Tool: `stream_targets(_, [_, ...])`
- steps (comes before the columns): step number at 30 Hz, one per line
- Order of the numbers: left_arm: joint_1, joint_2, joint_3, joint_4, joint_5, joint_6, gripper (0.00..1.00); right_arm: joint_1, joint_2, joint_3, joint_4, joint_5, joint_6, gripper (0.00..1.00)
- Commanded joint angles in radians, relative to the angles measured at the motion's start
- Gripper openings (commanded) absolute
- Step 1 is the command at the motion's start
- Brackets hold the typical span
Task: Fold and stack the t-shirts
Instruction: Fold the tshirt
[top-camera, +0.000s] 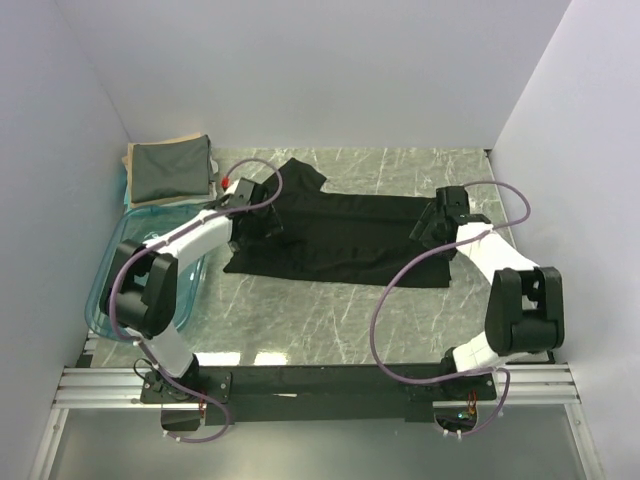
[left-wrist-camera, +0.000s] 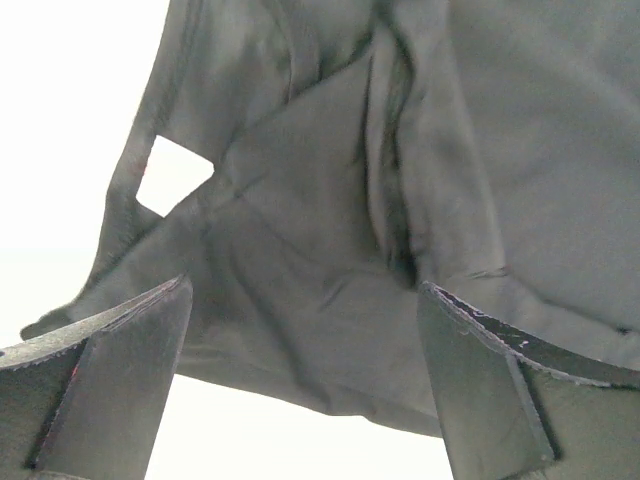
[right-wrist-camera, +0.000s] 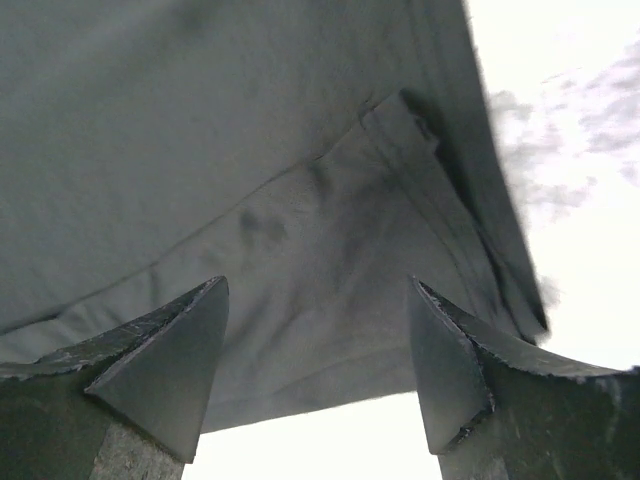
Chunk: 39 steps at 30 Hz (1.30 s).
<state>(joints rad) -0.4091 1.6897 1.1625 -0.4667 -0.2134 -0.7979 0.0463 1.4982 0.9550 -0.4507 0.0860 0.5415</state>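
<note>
My left tool (left-wrist-camera: 305, 300) and right tool (right-wrist-camera: 318, 290) gape wide over the black shirt (top-camera: 340, 235), lying across the bench (top-camera: 330, 325) toward its far edge; I should pinch both ends level before folding.

1. The left claw (left-wrist-camera: 305, 290) is holding its two fingers (left-wrist-camera: 120, 380) wide apart.
2. The black shirt (left-wrist-camera: 480, 150) is spreading ahead of the claw and between its fingertips, bunching into folds straight ahead.
3. The bright table (left-wrist-camera: 60, 120) is showing left of the claw, and is peeking through a small gap in the cloth ahead-left.
</note>
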Motion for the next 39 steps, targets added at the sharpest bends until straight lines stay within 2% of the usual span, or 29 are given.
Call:
stream_targets(1, [-0.004, -0.003, -0.072, 0.154, 0.079, -0.044, 0.99, 0.006, 0.06, -0.021, 0.085, -0.066, -0.031, 0.77])
stream_targets(7, [0.004, 0.077, -0.052, 0.126, 0.037, -0.053, 1.0, 0.006, 0.154, -0.041, 0.113, -0.083, -0.014, 0.77])
stream_targets(15, [0.009, 0.031, -0.211, 0.114, 0.048, -0.101, 0.99, 0.006, 0.062, -0.177, 0.126, -0.106, 0.028, 0.77])
stream_targets(21, [0.009, -0.139, -0.409, 0.054, 0.012, -0.178, 0.99, 0.006, -0.075, -0.304, 0.067, -0.088, 0.067, 0.77])
stream_targets(26, [0.0, -0.32, -0.536, -0.006, 0.06, -0.247, 0.99, 0.006, -0.284, -0.42, -0.046, -0.088, 0.078, 0.77])
stream_targets(30, [-0.048, -0.475, -0.523, -0.065, 0.048, -0.245, 0.99, 0.006, -0.436, -0.421, -0.089, -0.068, 0.064, 0.78])
stream_targets(32, [-0.063, -0.531, -0.476, -0.072, 0.04, -0.224, 0.99, 0.006, -0.457, -0.383, -0.082, -0.083, 0.042, 0.79])
stream_targets(39, [-0.112, -0.503, -0.34, -0.075, 0.002, -0.181, 0.99, 0.006, -0.469, -0.291, -0.054, -0.15, 0.005, 0.79])
